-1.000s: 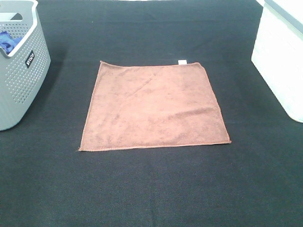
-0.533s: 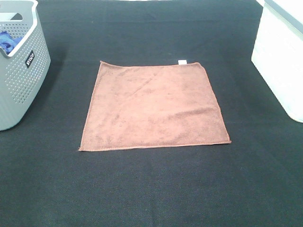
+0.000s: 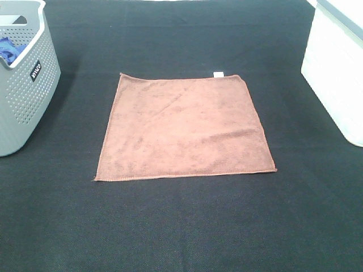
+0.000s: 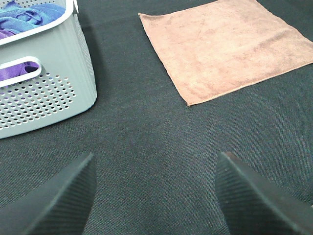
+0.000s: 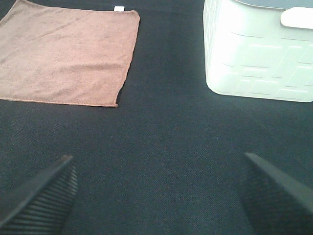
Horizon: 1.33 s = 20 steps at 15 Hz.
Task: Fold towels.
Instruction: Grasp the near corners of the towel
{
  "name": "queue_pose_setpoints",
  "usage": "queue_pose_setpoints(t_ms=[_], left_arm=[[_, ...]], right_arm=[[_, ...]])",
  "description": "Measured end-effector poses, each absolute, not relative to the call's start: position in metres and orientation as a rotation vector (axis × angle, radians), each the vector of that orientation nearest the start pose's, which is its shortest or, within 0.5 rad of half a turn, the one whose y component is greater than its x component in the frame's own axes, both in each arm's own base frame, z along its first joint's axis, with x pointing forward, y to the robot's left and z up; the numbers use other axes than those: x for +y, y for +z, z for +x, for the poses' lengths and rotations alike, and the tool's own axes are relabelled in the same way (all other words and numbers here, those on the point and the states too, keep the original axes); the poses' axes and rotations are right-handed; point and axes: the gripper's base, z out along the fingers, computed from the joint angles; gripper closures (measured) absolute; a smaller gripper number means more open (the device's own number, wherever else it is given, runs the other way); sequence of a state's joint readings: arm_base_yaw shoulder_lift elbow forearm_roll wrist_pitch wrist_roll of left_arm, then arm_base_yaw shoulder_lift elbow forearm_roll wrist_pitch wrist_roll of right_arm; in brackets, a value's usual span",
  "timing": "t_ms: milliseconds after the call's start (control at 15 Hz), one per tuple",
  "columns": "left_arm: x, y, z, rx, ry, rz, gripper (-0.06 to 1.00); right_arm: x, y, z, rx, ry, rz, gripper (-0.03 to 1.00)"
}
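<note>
A reddish-brown square towel (image 3: 184,128) lies flat and unfolded in the middle of the black table, with a small white tag (image 3: 218,74) at its far edge. It also shows in the left wrist view (image 4: 225,46) and the right wrist view (image 5: 66,56). Neither arm shows in the high view. My left gripper (image 4: 154,196) is open and empty above bare table, short of the towel's near left corner. My right gripper (image 5: 156,196) is open and empty above bare table, short of the towel's near right corner.
A grey perforated basket (image 3: 22,85) stands at the left edge, holding blue and purple cloths (image 4: 24,19). A white bin (image 3: 337,68) stands at the right edge and shows in the right wrist view (image 5: 259,49). Black cloth (image 3: 181,226) covers the table.
</note>
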<state>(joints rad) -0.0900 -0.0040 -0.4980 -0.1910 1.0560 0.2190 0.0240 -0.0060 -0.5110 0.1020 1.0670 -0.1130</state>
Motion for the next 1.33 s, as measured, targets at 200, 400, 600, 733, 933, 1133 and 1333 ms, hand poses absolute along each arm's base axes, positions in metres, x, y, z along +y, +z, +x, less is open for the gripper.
queue_pose_setpoints(t_ms=[200,400,600,733,933,1133,1333], left_arm=[[-0.0145,0.2783,-0.0072,2.001,-0.147,0.320,0.28],[-0.0145,0.2783,-0.0072,2.001,-0.147,0.320,0.28],[-0.0145,0.2783,-0.0072,2.001,-0.147,0.320,0.28],[-0.0145,0.2783,-0.0072,2.001,-0.147,0.320,0.28],[-0.0145,0.2783,-0.0072,2.001,-0.147,0.320,0.28],[-0.0145,0.2783,-0.0072,2.001,-0.147,0.320,0.28],[-0.0145,0.2783,-0.0072,2.001,-0.147,0.320,0.28]], right_arm=[[0.0079,0.2801,-0.0078,2.025,0.066,-0.145,0.13],[0.0079,0.2801,-0.0078,2.025,0.066,-0.145,0.13],[0.0079,0.2801,-0.0078,2.025,0.066,-0.145,0.13],[0.0079,0.2801,-0.0078,2.025,0.066,-0.145,0.13],[0.0079,0.2801,-0.0078,2.025,0.066,-0.145,0.13],[0.0079,0.2801,-0.0078,2.025,0.066,-0.145,0.13],[0.0079,0.2801,-0.0078,2.025,0.066,-0.145,0.13]])
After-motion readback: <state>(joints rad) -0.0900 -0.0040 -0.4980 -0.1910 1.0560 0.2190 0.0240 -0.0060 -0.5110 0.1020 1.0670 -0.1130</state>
